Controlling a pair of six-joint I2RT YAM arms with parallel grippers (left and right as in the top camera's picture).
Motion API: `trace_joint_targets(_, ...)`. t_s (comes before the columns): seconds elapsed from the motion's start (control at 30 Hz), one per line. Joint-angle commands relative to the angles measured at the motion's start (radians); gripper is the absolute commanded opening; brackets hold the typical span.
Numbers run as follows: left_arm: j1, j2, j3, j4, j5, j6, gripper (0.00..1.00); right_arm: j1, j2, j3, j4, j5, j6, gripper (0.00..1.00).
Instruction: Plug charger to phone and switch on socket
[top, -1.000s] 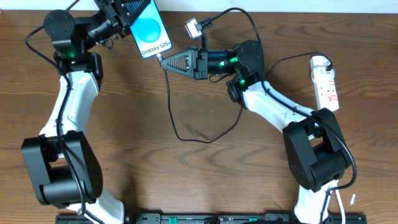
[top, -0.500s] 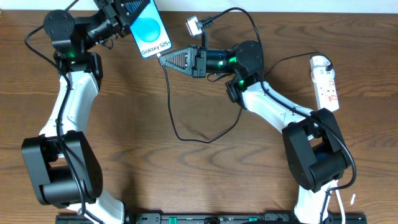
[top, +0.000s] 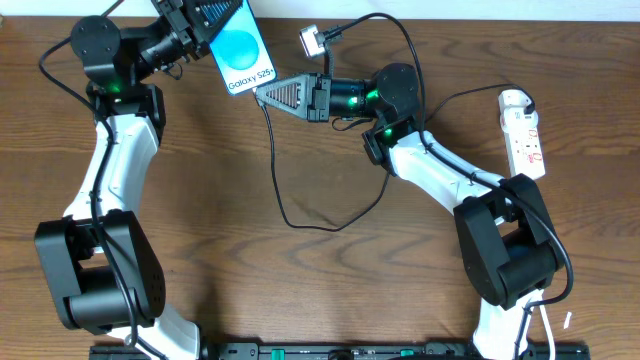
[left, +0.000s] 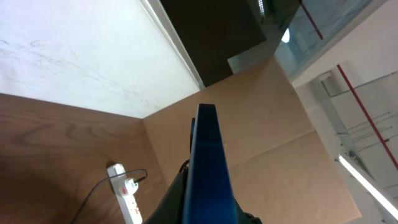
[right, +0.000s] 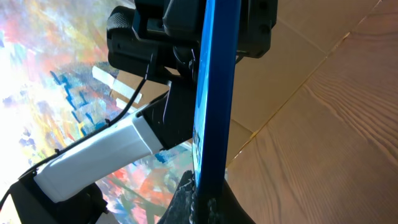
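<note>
The phone (top: 240, 52), blue screen up, is held above the back of the table with my left gripper (top: 212, 16) shut on its far end. My right gripper (top: 262, 94) is shut on the charger, its tips pressed to the phone's near bottom edge. The plug tip itself is hidden. The charger's thin black cable (top: 272, 160) drops from those tips and loops across the table. Both wrist views show the phone edge-on (left: 207, 162) (right: 214, 93) between the fingers. The white socket (top: 525, 130) (left: 125, 196) lies far right, apart from both grippers, with a plug in it.
A white wrist camera on another black cable is mounted behind my right gripper. A thin cable runs to the socket's plug (top: 528, 101). The arm bases (top: 100, 280) (top: 510, 250) stand at the front, by a black rail (top: 340, 351).
My right gripper has crept slightly up and left, closer against the phone's bottom edge. The left gripper and phone have stayed put.
</note>
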Motion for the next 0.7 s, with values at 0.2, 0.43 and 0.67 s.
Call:
trace_joint_targets(0.2, -0.013, -0.022, 0.014, 0.009, 0.073, -0.002, 0.08, 0.000, 0.006, 0.013, -0.006, 0.108, 0.003, 0.01)
trace_joint_targets(0.43, -0.013, -0.022, 0.014, 0.009, 0.074, -0.002, 0.07, 0.000, 0.006, 0.013, 0.004, 0.112, 0.002, 0.01)
trace_joint_targets(0.67, -0.014, -0.022, 0.014, 0.009, 0.074, -0.002, 0.07, 0.000, 0.006, 0.013, 0.004, 0.124, 0.002, 0.01)
